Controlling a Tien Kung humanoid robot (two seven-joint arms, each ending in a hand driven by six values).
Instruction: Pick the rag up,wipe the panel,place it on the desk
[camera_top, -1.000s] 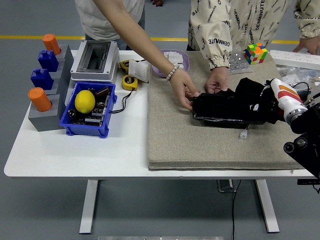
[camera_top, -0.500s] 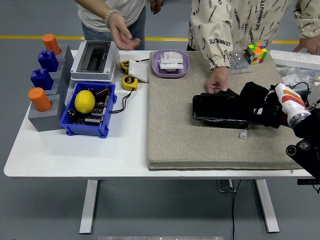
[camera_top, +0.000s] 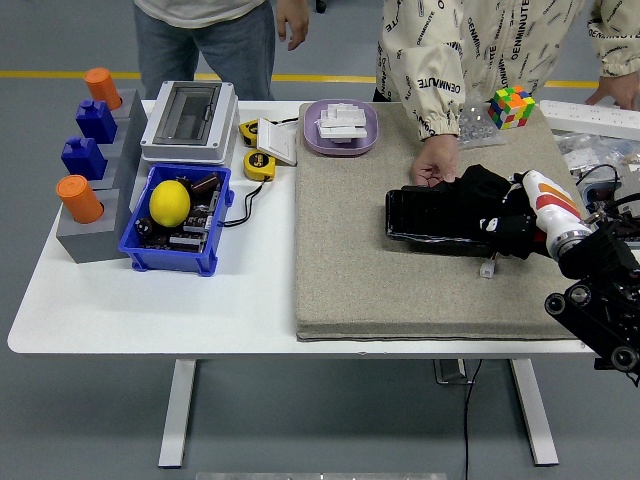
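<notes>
A black panel (camera_top: 430, 220) lies flat on the beige felt mat (camera_top: 350, 280), right of the middle. My right hand (camera_top: 505, 222) comes in from the right, white and orange at the wrist. Its black fingers are curled on a black rag (camera_top: 485, 185), which is pressed on the panel's right end. Hand and rag are both black, so their outlines merge. A person's hand (camera_top: 437, 160) in a printed cream sleeve rests on the panel's far edge. My left arm is out of view.
A small white connector (camera_top: 487, 269) lies just in front of the panel. At the back stand a purple tray (camera_top: 341, 128), a Rubik's cube (camera_top: 511, 106) and a grey box (camera_top: 189, 120). On the left are a blue bin (camera_top: 176, 222) and a grey rack (camera_top: 95, 190).
The second person's arm has let go of the panel's left end and drawn back beyond the table. My right hand has slid left with the rag, further over the panel.
</notes>
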